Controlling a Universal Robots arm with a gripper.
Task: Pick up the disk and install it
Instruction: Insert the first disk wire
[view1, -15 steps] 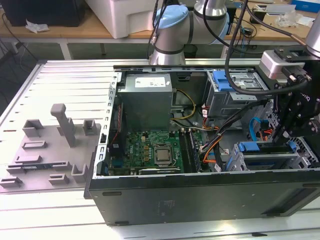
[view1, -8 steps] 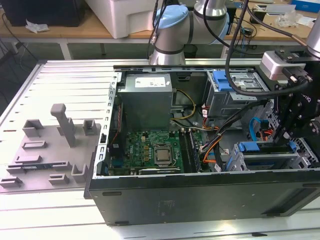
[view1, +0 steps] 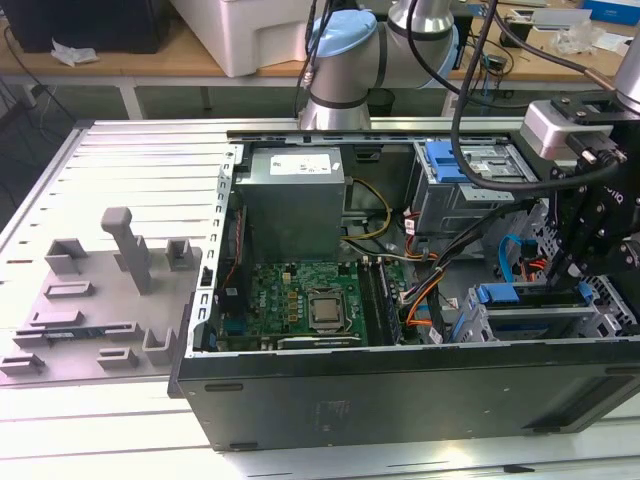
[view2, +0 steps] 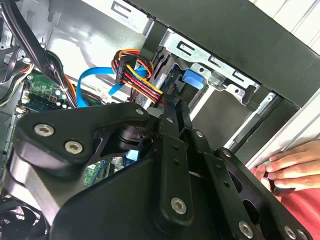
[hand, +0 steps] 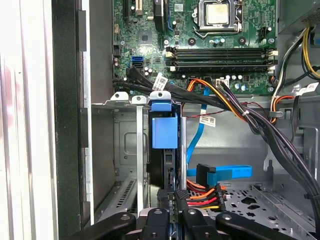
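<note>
Standing edgewise, disk lengthwise in cage.

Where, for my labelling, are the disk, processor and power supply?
the disk (hand: 164, 134), first wrist view, blue bracket.
the processor (view1: 326, 310), exterior view, metal lid.
the power supply (view1: 295, 215), exterior view, grey face.

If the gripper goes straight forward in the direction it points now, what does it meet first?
Most likely the disk, standing edge-on in the drive cage directly ahead of the gripper; it may already touch it.
</note>
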